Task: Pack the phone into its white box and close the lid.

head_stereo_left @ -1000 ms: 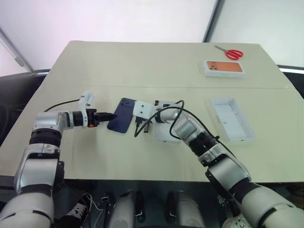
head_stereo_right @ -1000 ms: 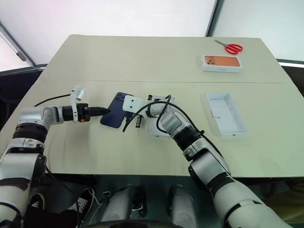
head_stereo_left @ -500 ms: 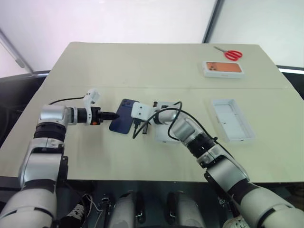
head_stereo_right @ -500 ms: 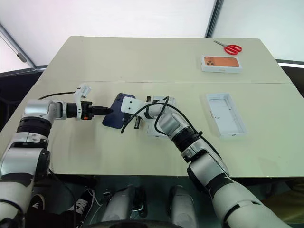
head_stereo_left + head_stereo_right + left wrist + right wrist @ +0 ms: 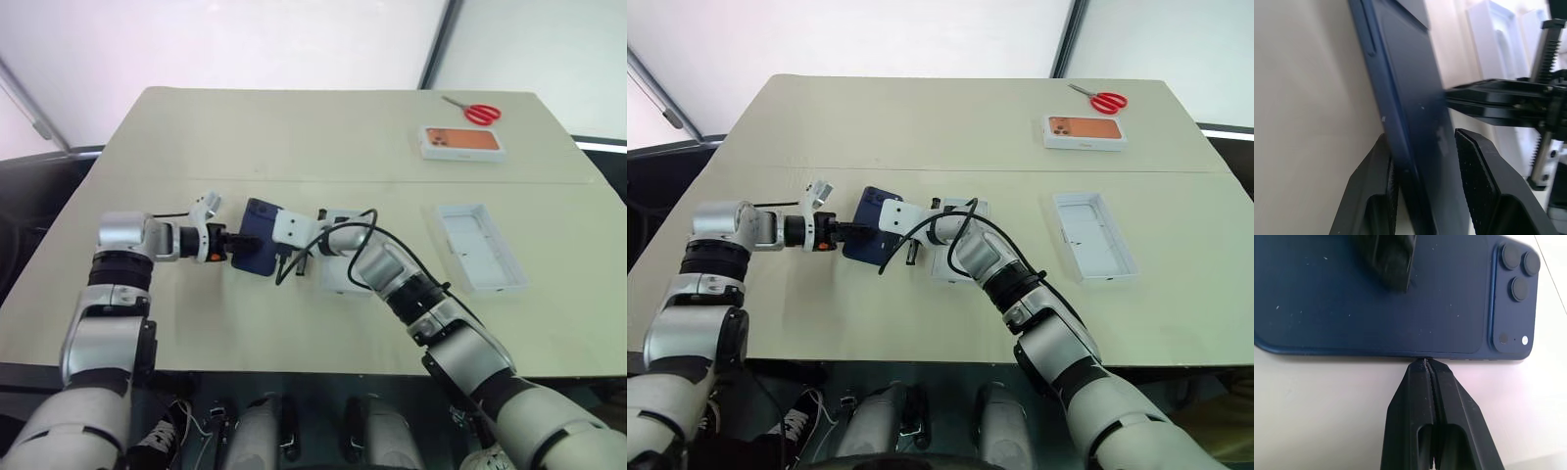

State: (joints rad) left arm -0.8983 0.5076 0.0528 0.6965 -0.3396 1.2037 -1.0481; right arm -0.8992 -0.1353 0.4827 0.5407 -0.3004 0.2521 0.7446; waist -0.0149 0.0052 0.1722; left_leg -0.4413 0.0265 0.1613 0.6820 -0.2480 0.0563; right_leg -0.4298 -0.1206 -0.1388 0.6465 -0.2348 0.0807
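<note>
While the left gripper (image 5: 1422, 188) has its two fingers straddling the long edge of the phone (image 5: 257, 250), one under and one over, they're still part open and haven't pinched that thin slab yet. Straight across from it, the right gripper (image 5: 1425, 366) is fully closed, its pressed-together tips butted against the opposite long edge like a backstop, not holding anything.

Just past the right gripper, on the far side from the left one, sits the white box (image 5: 338, 274), partly hidden behind the right wrist. Further out the same way is the lid (image 5: 479, 246), lying open side up, well apart from the phone. The box with the orange phone picture (image 5: 462, 141) and the red scissors (image 5: 476, 111) are way off at the far end of the table (image 5: 294, 127).

To do this step well, I'd say squeeze firmly before lifting, since the edge is slim and slippery. Keep the right tips braced until the phone's edge is clearly up, then tilt gently so it doesn't pivot out of the pinch.
</note>
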